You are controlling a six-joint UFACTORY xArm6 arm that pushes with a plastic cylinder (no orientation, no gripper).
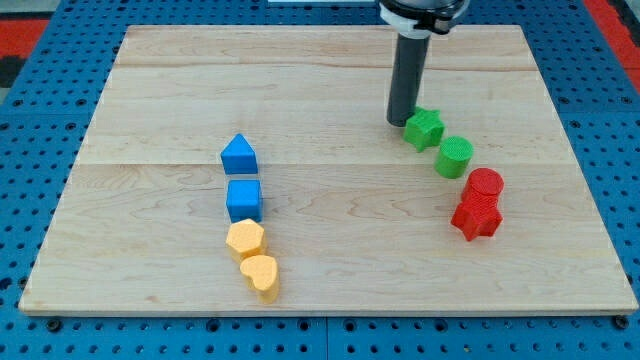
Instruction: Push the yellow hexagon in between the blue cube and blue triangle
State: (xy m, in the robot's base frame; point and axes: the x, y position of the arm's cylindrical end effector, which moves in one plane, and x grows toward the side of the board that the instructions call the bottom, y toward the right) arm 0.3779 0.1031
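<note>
Altogether two blue, two yellow, two green, two red blocks; no claw, so its state cannot be told.

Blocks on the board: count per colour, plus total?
Blue: 2, the blue triangle-topped block and the blue cube
Yellow: 2, the yellow hexagon and the yellow heart-shaped block
Green: 2, the green star-like block beside my tip, and the green cylinder
Red: 2, the red cylinder and the red star-like block
Total: 8

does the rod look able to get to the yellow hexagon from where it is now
Probably yes: my tip sits beside the green star, and bare board lies between it and the yellow hexagon, under the blue cube.
</note>
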